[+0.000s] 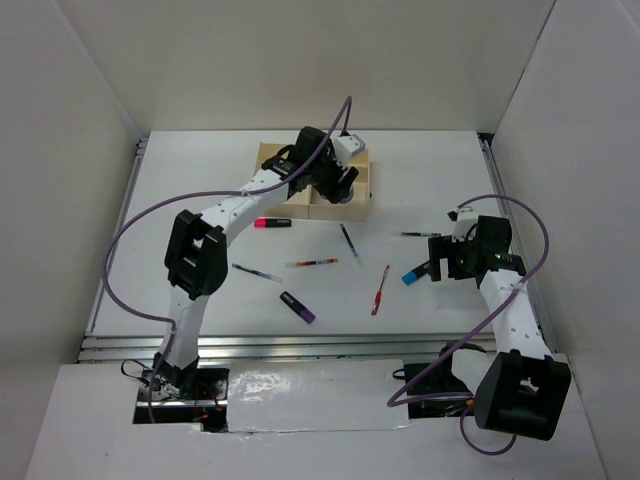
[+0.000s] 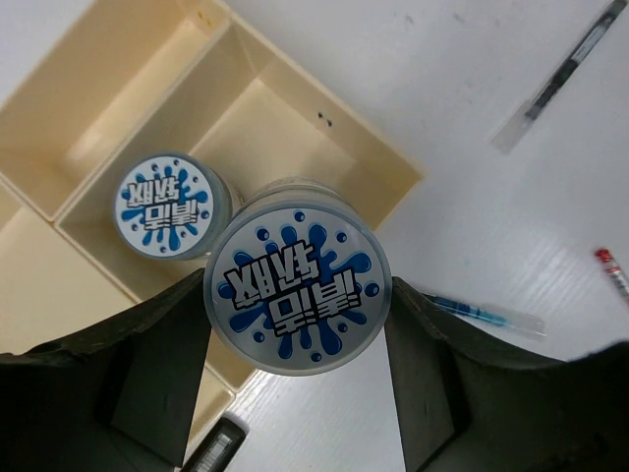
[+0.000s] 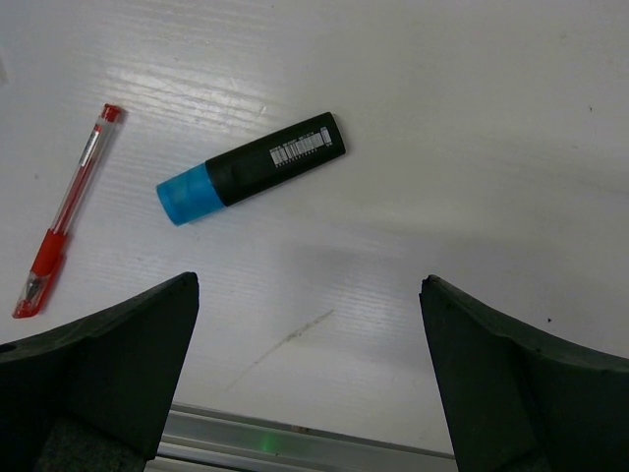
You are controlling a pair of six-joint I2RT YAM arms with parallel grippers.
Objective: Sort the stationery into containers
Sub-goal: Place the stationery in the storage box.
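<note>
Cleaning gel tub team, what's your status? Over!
Left gripper shut on cleaning gel tub, over the tray. Right gripper open, empty, near blue-capped highlighter. Second tub already in a small compartment, space beside it.

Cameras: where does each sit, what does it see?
Top external: high behind, looking down on the table; left arm, right arm show.
Left wrist: above the tray, facing down; left claw grips cleaning gel tub.
Right wrist: low over the table, facing a blue-capped highlighter; right claw open.
Shared: top and right wrist show the red pen.
</note>
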